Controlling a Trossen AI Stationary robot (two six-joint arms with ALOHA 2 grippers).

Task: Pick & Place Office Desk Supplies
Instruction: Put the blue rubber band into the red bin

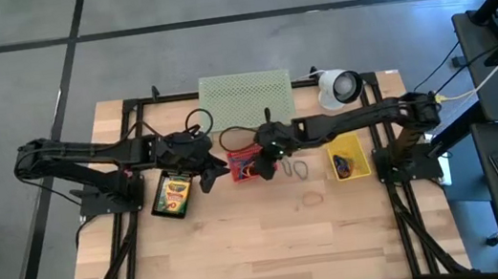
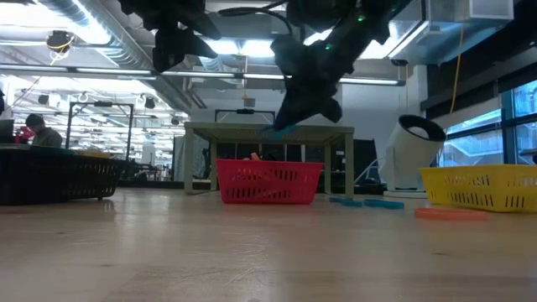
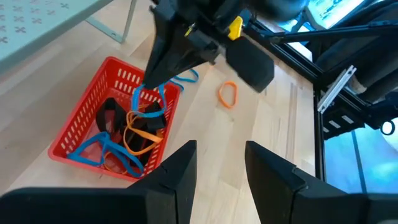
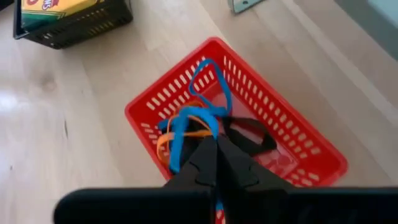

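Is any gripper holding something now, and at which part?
The right gripper pinches a blue rubber band at one end of its loop, above the red basket. The left gripper holds nothing.

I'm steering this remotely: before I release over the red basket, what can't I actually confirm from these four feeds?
- Basket floor: in the right wrist view the right pincer and its blue band cover part of the red basket.
- Yellow basket contents: too small in the high view; the wall hides them in the low view.
- Black basket: cut off by the right wrist view's edge.
- Left pincer: open, holding nothing.
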